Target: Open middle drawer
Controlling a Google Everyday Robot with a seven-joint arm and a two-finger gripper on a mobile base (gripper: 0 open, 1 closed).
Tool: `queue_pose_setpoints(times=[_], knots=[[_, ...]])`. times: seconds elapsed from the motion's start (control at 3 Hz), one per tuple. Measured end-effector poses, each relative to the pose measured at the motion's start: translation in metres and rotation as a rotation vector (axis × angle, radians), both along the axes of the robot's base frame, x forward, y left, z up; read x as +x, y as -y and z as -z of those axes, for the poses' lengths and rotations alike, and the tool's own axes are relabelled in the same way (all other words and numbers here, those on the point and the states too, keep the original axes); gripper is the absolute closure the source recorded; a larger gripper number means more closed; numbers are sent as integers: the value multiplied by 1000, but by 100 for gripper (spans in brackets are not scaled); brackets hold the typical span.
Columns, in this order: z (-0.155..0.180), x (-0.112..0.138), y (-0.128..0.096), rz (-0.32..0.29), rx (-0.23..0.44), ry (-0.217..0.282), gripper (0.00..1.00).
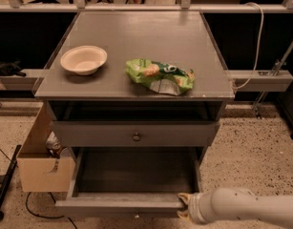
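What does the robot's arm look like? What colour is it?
The arm is a smooth, round tube, creamy white, like a fat pipe, seen at the bottom right. It ends in a ring-shaped collar, and the gripper beyond it looks yellowish tan. The gripper is at the front rail of the pulled-out bottom drawer. No cables show on the arm, only small dark dots.

Knob of the middle drawer stands clear; bottom drawer (gripper at its rim) juts below.

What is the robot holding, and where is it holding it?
The gripper sits at the open drawer's front edge, near its right end. Whether it really grips that edge cannot be told.
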State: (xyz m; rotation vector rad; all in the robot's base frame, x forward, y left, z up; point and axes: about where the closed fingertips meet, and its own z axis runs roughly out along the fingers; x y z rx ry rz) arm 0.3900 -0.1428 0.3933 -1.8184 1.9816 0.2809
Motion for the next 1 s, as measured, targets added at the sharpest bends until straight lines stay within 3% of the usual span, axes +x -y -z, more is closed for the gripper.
queue_pose_setpoints(times=[0.33, 0.67, 1.0], knots=[[-3, -3, 0, 0, 5, -3, 99], [-3, -3, 0, 0, 5, -3, 0], [-3, -3, 0, 0, 5, -3, 0]])
